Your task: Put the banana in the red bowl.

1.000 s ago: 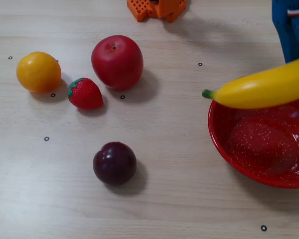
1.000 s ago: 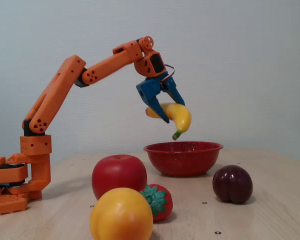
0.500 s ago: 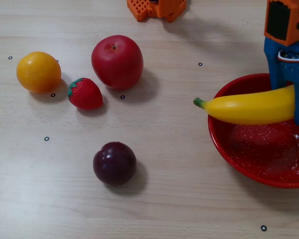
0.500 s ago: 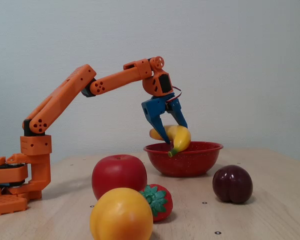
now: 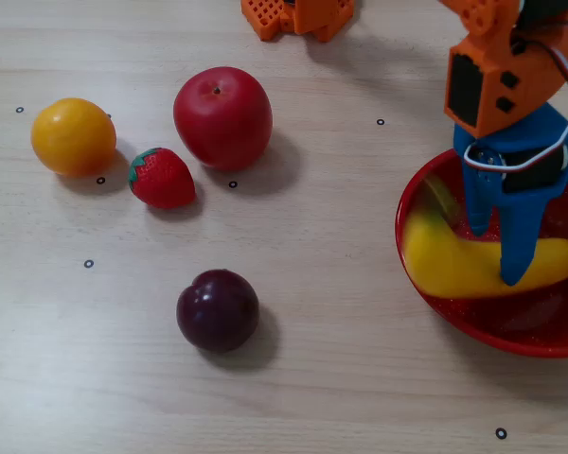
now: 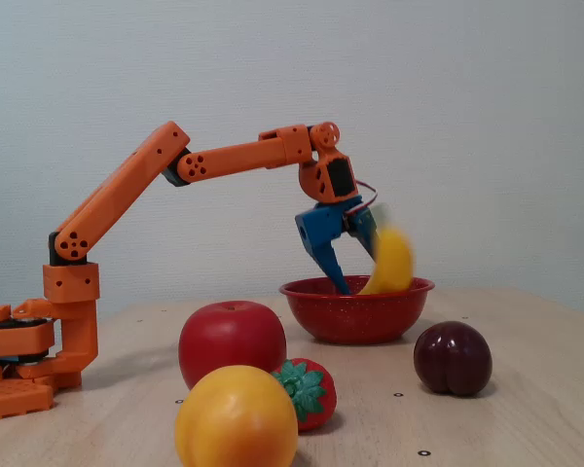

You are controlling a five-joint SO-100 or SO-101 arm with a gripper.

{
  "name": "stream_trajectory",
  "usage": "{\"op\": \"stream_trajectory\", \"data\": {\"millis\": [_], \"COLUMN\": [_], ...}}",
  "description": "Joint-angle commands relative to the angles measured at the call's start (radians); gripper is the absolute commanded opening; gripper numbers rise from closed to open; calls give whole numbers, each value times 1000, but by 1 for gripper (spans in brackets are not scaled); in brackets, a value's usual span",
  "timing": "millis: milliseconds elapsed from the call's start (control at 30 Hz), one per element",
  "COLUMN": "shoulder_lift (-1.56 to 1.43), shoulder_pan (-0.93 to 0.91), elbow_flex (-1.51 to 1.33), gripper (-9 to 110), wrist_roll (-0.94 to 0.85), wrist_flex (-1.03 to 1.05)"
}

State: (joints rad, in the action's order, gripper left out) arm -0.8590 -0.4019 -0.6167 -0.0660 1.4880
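The banana (image 5: 454, 270) lies blurred inside the red bowl (image 5: 426, 293), loose between parted fingers; the gripper (image 5: 497, 255) stands spread wide over the bowl; in the side fixed view the banana (image 6: 393, 261) rises tilted above the bowl's rim (image 6: 355, 288).

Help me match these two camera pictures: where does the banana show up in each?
Fixed view from above: the banana lies blurred in the red bowl at the right edge, under the blue fingers.
Fixed view from the side: the banana is a blur over the bowl, right of centre.
Shared landmark: the plum.
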Motion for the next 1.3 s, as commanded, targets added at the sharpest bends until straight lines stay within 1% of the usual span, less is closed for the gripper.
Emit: {"op": "stream_trajectory", "data": {"millis": [0, 133, 200, 267, 300, 333, 367, 500, 600, 700, 833, 967, 1100, 1267], "shoulder_lift": [-229, -321, -379, -434, -460, -491, -517, -618, -698, -842, -1121, -1355, -1605, -1924], "shoulder_pan": [41, 64, 78, 92, 100, 106, 114, 144, 172, 212, 272, 327, 380, 413], "elbow_flex": [11, -29, -32, -26, -23, -20, -20, -41, -110, -318, -755, -1078, -1414, -1775], "gripper": [34, 33, 31, 23, 17, 10, 0, 0, 0, 0, 0, 0, 0, 0], "wrist_roll": [17, 9, 0, -5, -9, -11, -11, -12, -23, -32, -31, -48, -54, -75], "wrist_flex": [-40, -63, -80, -92, -100, -103, -107, -81, -69, -133, -307, -333, -430, -491]}}
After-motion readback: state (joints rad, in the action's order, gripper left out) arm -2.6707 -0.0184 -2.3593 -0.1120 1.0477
